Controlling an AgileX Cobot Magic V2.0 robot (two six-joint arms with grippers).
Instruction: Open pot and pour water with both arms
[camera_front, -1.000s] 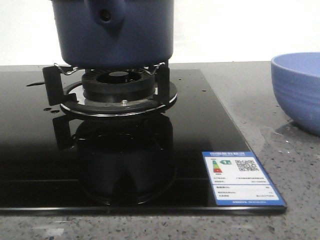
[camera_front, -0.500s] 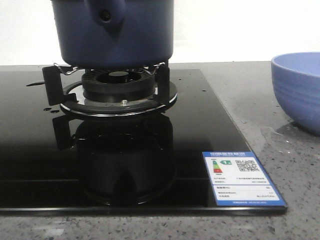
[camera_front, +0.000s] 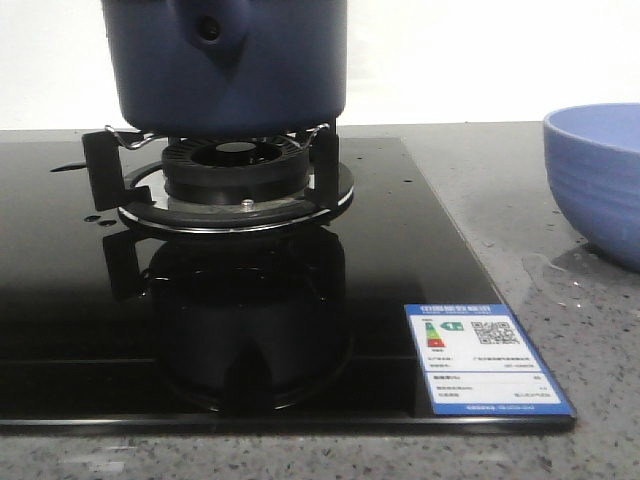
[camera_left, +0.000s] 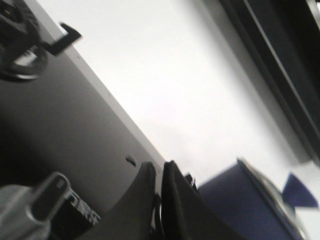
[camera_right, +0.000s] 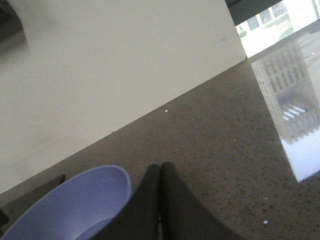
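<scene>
The dark navy pot (camera_front: 260, 70) stands on the gas burner (camera_front: 235, 165), its stub handle (camera_front: 210, 28) with a round hole facing the camera. Its top is cut off by the front view's upper edge. Neither gripper shows in the front view. In the left wrist view my left gripper (camera_left: 159, 167) is shut with nothing visibly held, and the pot (camera_left: 235, 200) lies just beside its fingers, blurred. My right gripper (camera_right: 160, 167) is shut and empty above the stone counter, close beside the light blue bowl (camera_right: 75, 205).
The black glass hob (camera_front: 60, 300) carries a blue-bordered label (camera_front: 483, 355) at its front right corner. The light blue ribbed bowl (camera_front: 600, 180) sits on the speckled counter (camera_front: 540, 270) right of the hob. A second burner (camera_left: 20, 50) shows in the left wrist view.
</scene>
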